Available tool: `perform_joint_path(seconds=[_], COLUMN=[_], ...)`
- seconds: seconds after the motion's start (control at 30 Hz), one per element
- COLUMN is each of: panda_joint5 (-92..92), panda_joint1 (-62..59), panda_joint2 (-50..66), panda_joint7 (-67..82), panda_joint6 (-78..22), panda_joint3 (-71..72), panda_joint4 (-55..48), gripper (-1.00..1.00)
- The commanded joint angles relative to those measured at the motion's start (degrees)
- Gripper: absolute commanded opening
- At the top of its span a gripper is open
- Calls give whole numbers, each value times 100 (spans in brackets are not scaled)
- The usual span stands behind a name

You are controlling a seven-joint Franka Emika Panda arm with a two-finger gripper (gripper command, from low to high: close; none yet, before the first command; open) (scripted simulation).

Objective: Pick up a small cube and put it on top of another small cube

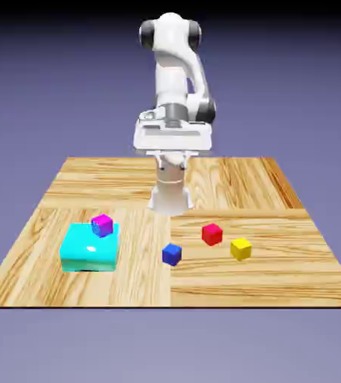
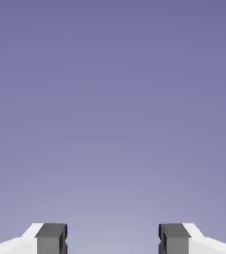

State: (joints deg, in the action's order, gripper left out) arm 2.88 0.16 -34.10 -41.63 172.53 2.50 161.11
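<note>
The small yellow cube (image 1: 241, 248) lies on the wooden table (image 1: 278, 280) toward the exterior view's right. On top of a big cyan block (image 1: 88, 251), near its far edge, rests the small magenta-purple cube (image 1: 102, 224). My gripper (image 1: 175, 153) hangs high above the table's far middle, well away from both cubes. In the hand view the gripper (image 2: 112, 239) is open; its grey fingertips (image 2: 51, 239) stand wide apart with only the blue-violet backdrop between them. No cube shows in the hand view.
A red cube (image 1: 212, 234) sits just left of the yellow one, and a blue cube (image 1: 172, 254) lies nearer the table's front middle. The robot's base (image 1: 170, 198) stands on the table behind them.
</note>
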Motion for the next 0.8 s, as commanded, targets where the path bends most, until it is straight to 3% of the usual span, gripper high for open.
perform_joint_path(seconds=[0.0,0.77], panda_joint5=[239,5724], panda_joint1=[-44,-1060], panda_joint2=[-120,-2867], panda_joint7=[69,1643], panda_joint6=[-122,-2936], panda_joint3=[208,4984], panda_joint4=[9,212], gripper=[0,0])
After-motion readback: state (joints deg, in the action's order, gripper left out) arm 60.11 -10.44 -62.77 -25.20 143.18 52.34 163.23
